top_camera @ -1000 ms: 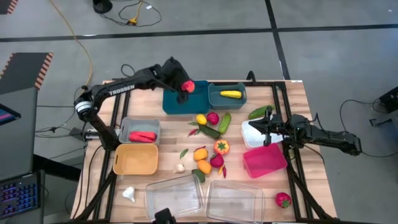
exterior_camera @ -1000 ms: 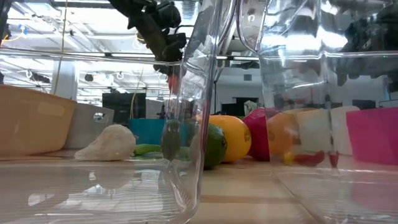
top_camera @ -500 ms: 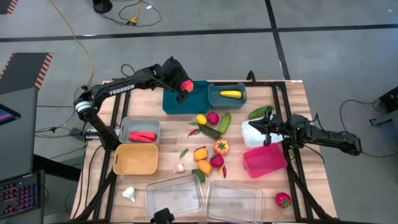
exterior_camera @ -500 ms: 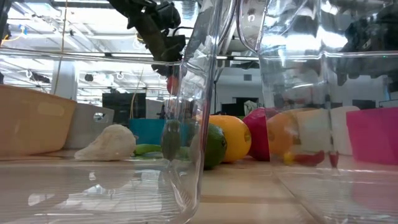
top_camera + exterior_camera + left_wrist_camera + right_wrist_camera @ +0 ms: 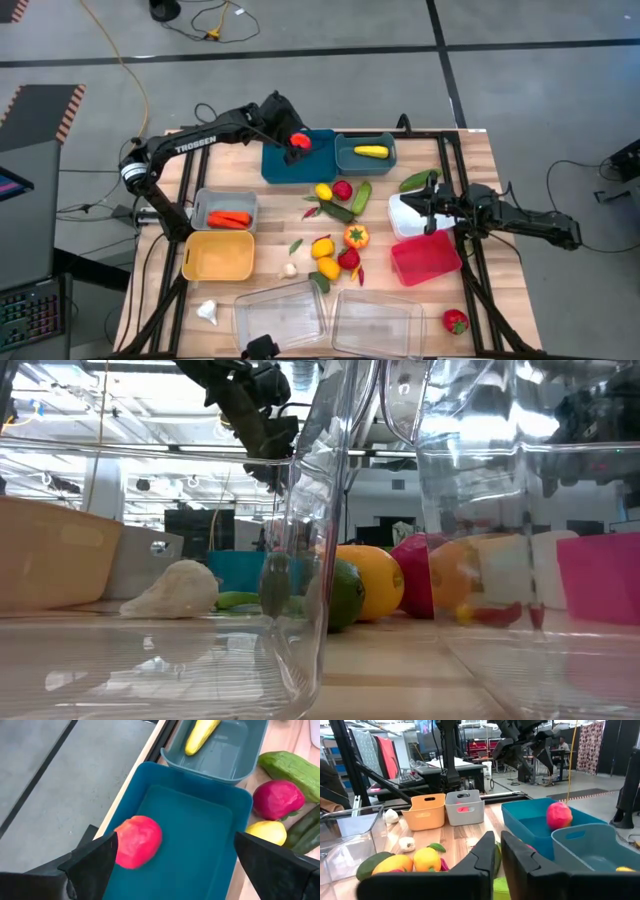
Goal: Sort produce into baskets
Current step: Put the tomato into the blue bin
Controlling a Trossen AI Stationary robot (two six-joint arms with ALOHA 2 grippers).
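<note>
Red fruit (image 5: 138, 841) sits between the left gripper's (image 5: 172, 862) wide-apart fingers, over the teal bin (image 5: 210, 827), apparently just let go. Right gripper (image 5: 428, 210), fingers nearly together, waits by the white bin (image 5: 405, 222). Most produce is still loose mid-tabletop (image 5: 270, 205), so plenty left.

A grey concrete floor (image 5: 330, 85) lies around the wooden table (image 5: 270, 205), crossed by dark seam lines. A yellow cable (image 5: 120, 60) trails over it, and a black-and-orange hazard strip (image 5: 45, 95) marks one corner. A keyboard with lit keys (image 5: 30, 315) sits at the edge. Beyond the table the room holds dark metal stands (image 5: 447, 750), hanging cloths (one patterned) (image 5: 592, 745) and bright ceiling lights (image 5: 120, 405)
</note>
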